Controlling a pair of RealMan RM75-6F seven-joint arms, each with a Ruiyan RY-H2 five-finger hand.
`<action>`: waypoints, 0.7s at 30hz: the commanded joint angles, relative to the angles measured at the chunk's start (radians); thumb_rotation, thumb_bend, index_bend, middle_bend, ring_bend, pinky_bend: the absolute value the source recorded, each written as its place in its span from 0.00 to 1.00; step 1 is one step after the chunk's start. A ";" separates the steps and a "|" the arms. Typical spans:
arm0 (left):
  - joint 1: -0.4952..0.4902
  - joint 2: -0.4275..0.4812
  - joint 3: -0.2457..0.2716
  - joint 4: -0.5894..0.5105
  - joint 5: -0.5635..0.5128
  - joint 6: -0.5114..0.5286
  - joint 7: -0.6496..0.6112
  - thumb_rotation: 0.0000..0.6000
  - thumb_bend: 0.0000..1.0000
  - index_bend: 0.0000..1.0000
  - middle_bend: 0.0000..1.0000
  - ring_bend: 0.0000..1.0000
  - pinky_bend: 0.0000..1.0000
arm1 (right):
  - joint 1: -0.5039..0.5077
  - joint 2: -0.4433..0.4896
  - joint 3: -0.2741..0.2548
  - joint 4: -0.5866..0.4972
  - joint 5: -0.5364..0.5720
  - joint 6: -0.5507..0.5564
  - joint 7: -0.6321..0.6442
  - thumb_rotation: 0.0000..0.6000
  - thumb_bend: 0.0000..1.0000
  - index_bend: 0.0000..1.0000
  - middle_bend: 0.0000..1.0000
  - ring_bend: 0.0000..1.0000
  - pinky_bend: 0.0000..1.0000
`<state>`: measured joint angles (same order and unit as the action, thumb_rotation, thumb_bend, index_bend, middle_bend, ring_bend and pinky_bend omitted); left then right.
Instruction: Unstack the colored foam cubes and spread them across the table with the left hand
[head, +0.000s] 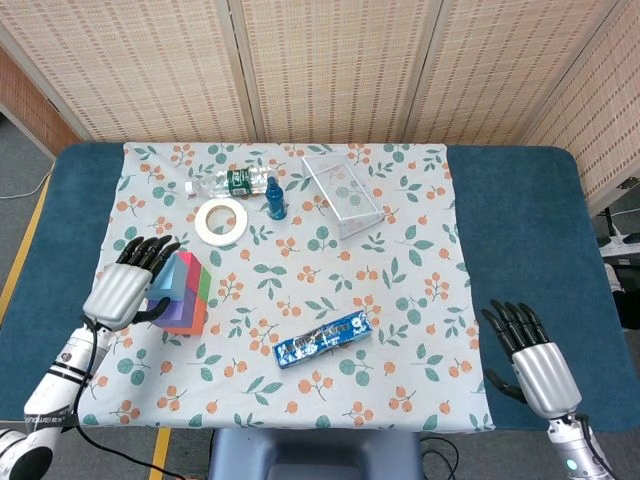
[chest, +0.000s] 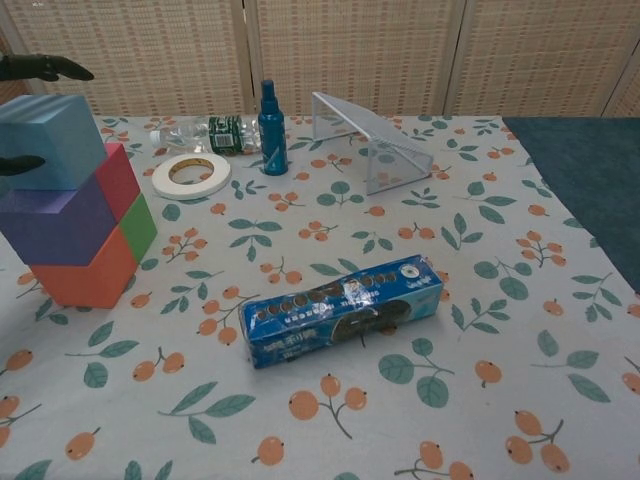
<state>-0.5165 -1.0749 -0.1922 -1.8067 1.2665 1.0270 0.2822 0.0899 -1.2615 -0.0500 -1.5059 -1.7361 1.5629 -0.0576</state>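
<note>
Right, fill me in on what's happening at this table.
The left hand is over the stack of foam cubes, fingers spread around the light blue cube on top; a firm grip isn't clear. The stack is intact. The right hand hangs open over the table's near right part. A cookie pack and tape roll lie untouched.

a folding screen (head: 330, 65) of woven straw-coloured panels in pale wooden frames stood behind the counter (head: 520, 230), filling the back of both views. the counter had a dark blue top, and a white cloth (head: 420, 290) printed with orange berries and green leaves covered its middle. grey floor (head: 25, 165) showed at the left, with a yellow line (head: 22, 262) running along it and a white cable (head: 25, 190) lying nearby. the light was even and soft.
</note>
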 joint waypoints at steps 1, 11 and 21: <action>-0.019 0.007 -0.003 -0.014 -0.029 -0.015 0.015 1.00 0.38 0.00 0.00 0.03 0.04 | 0.000 0.002 -0.001 -0.003 0.002 -0.004 0.001 1.00 0.13 0.00 0.00 0.00 0.00; -0.049 0.000 0.005 0.029 -0.016 -0.059 -0.095 1.00 0.37 0.27 0.43 0.40 0.11 | -0.001 0.011 -0.003 -0.015 0.002 -0.012 0.010 1.00 0.13 0.00 0.00 0.00 0.00; -0.048 -0.039 -0.033 0.101 0.051 0.045 -0.184 1.00 0.41 0.36 0.48 0.48 0.17 | -0.001 0.013 -0.004 -0.016 0.003 -0.020 0.007 1.00 0.13 0.00 0.00 0.00 0.00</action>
<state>-0.5671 -1.0972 -0.1990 -1.7337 1.3004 1.0198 0.1277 0.0888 -1.2486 -0.0534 -1.5225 -1.7334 1.5451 -0.0489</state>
